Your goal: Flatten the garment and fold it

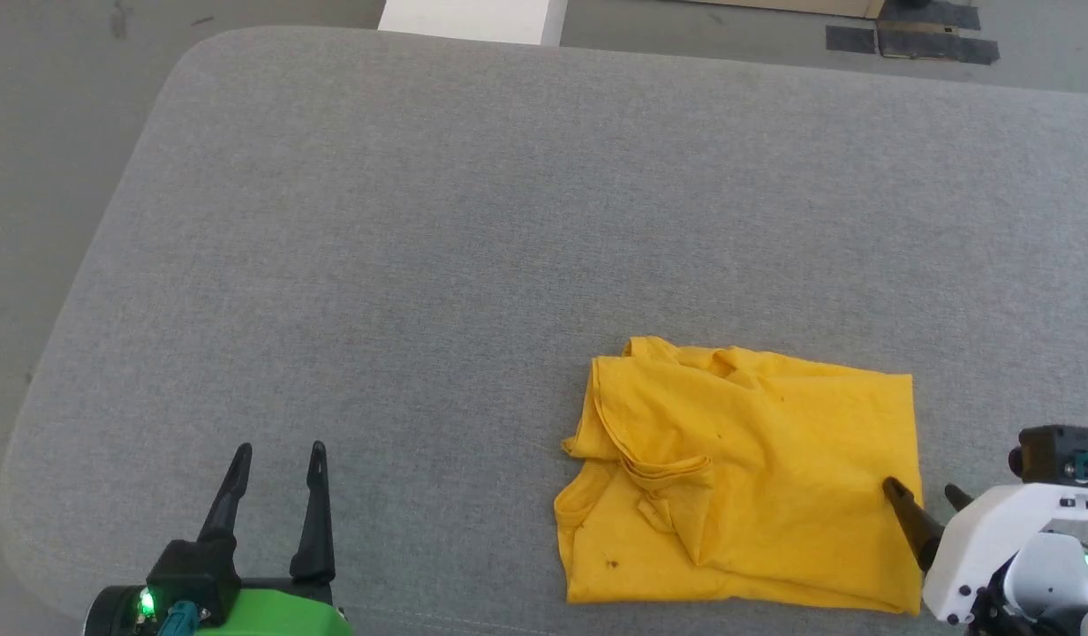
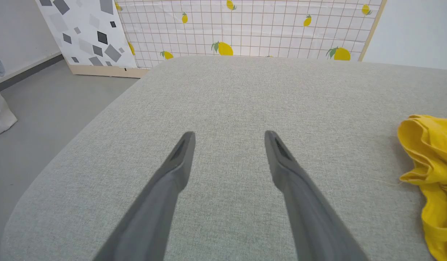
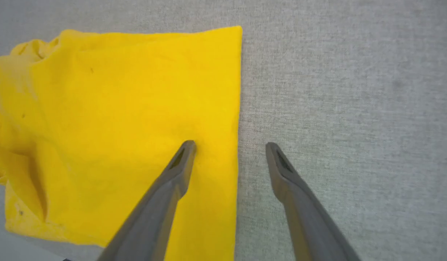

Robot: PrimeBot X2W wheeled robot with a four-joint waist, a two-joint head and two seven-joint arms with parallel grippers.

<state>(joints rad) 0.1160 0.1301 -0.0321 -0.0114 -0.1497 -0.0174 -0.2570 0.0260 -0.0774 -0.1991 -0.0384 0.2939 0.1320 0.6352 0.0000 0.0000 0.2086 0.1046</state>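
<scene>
Your right gripper point(image 3: 229, 144) is nearest you, at the shirt's point(image 1: 756, 477) right edge. Its jaws are spread wide and hold nothing. One finger is over the yellow cloth and the other over the table point(image 1: 420, 221) just right of that edge. You cannot tell whether the inner finger touches the cloth. The shirt looks doubled over, so if you close here you will likely pinch only the top layer. Lift after that and the layers peel apart, and you lose the neat right edge.

Your left gripper point(image 1: 279, 446) is well left of the shirt, also wide open and empty, above grey table. With it that far off, nothing anchors the shirt's left side. A pull by the right arm alone may then slide or swing the whole shirt instead of flattening it.

The shirt lies on the table, and the table's near edge runs just short of the shirt's near hem. Most of the grey surface lies left of the shirt and beyond it. The shirt's right half is smooth, while its left side is rumpled, with the collar and a sleeve bunched and turned over. If you fold across that lump, you trap the creases. If you drag the shirt toward yourself, the near hem can slip off the table.

Beyond the shirt the table offers room, so any spreading is safer in that direction.
</scene>
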